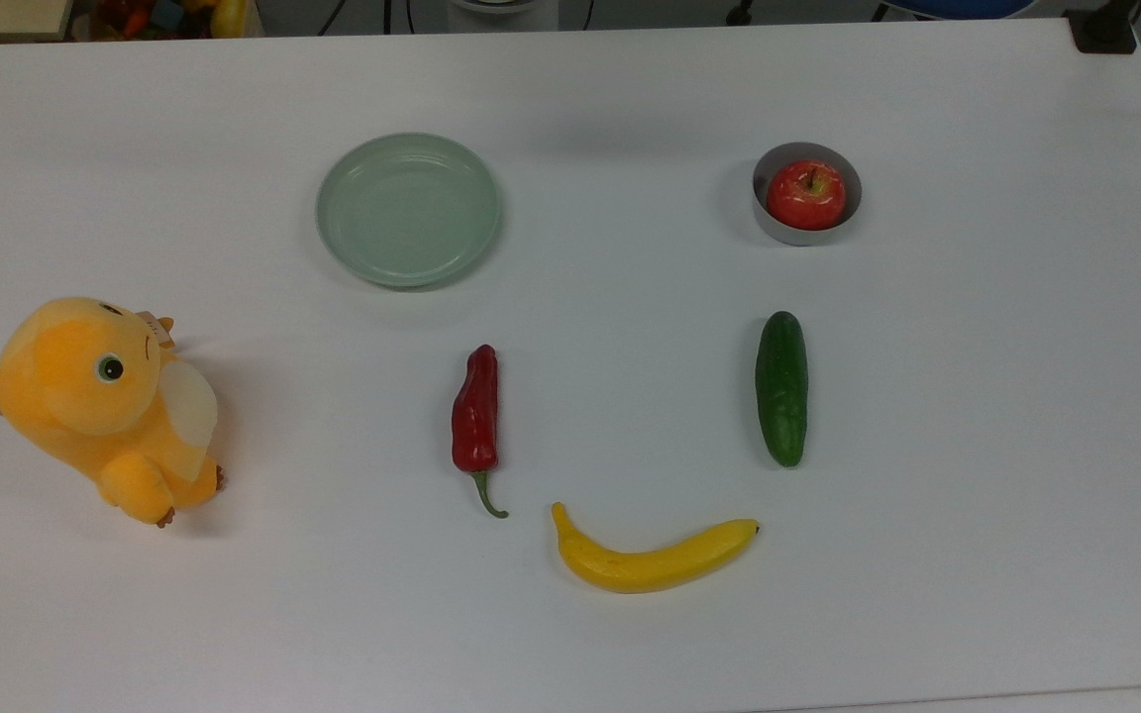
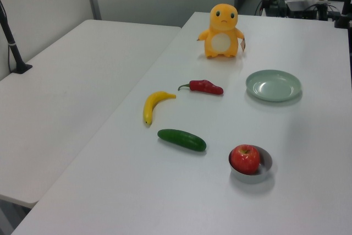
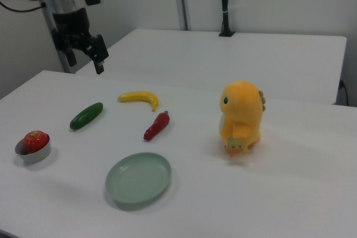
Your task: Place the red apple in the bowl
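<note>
The red apple [image 1: 805,195] is gleaming, glossy and smooth, inside the bowl [image 1: 790,231], which is looking matt grey. The plate [image 1: 408,209] is showing a soft satin glaze. The plush toy [image 1: 100,406] is looking fuzzy cloth. The banana [image 1: 650,558], cucumber [image 1: 781,387] and chili pepper [image 1: 475,416] are shining like smooth plastic. The desk [image 1: 977,416] is lying matt white.

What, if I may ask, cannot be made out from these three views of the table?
- Floor of the bowl and underside of the red apple: all three views, hidden by the apple and the bowl's wall.
- Arm above the gripper: right view, cut off by the top-left edge.
- Print on the plush toy's tag: right view, too small.
- Colourful objects behind the table: top view, cut off by the top edge.
</note>
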Robot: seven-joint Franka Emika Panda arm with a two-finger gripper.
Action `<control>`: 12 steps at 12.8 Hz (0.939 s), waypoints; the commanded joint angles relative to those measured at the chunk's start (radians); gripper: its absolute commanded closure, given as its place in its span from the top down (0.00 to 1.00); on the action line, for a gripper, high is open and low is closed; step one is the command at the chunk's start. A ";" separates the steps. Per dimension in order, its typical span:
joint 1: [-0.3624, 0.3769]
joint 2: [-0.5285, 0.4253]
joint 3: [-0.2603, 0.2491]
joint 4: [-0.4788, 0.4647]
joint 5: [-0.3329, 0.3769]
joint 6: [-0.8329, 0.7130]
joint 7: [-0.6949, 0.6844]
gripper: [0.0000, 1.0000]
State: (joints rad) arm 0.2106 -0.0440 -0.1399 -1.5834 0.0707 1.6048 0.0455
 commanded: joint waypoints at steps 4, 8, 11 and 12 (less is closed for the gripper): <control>-0.062 0.012 0.080 -0.010 0.011 0.055 -0.119 1.00; -0.093 0.004 0.115 -0.026 0.008 0.061 -0.107 1.00; -0.093 0.006 0.117 -0.027 0.006 0.061 -0.107 1.00; -0.091 0.007 0.118 -0.027 0.006 0.061 -0.107 1.00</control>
State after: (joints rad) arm 0.1304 -0.0267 -0.0370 -1.5867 0.0709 1.6390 -0.0560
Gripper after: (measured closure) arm 0.000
